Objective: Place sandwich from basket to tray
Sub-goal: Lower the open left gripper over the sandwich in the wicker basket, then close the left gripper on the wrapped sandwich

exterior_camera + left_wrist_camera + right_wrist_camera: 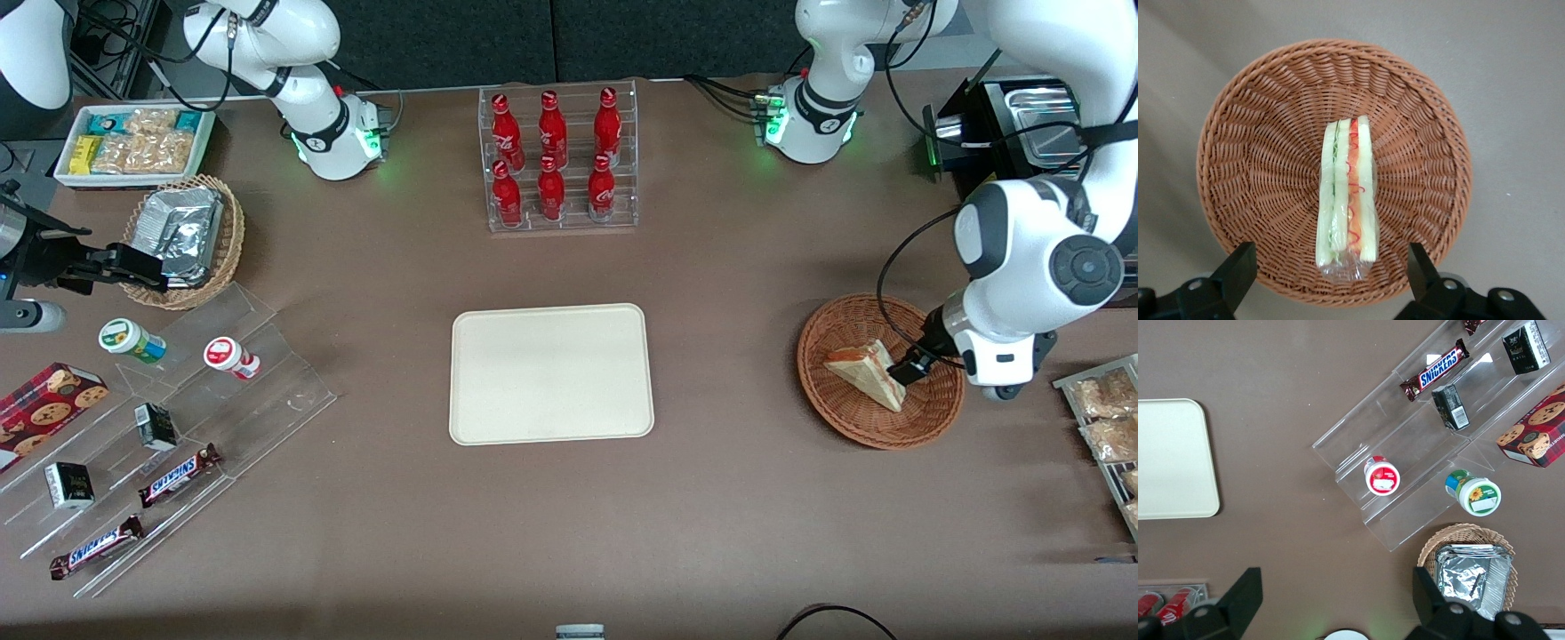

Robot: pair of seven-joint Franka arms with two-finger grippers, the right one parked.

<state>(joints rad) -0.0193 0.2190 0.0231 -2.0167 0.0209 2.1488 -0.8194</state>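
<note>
The sandwich, a plastic-wrapped wedge of pale bread with red and green filling, lies in the reddish-brown wicker basket toward the working arm's end of the table. My left gripper hovers over the basket, open, its black fingers spread wide on either side of the sandwich's end and apart from it. The cream tray lies bare at the table's middle, well off from the basket toward the parked arm's end.
A clear rack of red bottles stands farther from the front camera than the tray. Snack packets on a wire rack lie close beside the basket. A tan basket of foil packets, a clear stepped stand with snacks and a white box are toward the parked arm's end.
</note>
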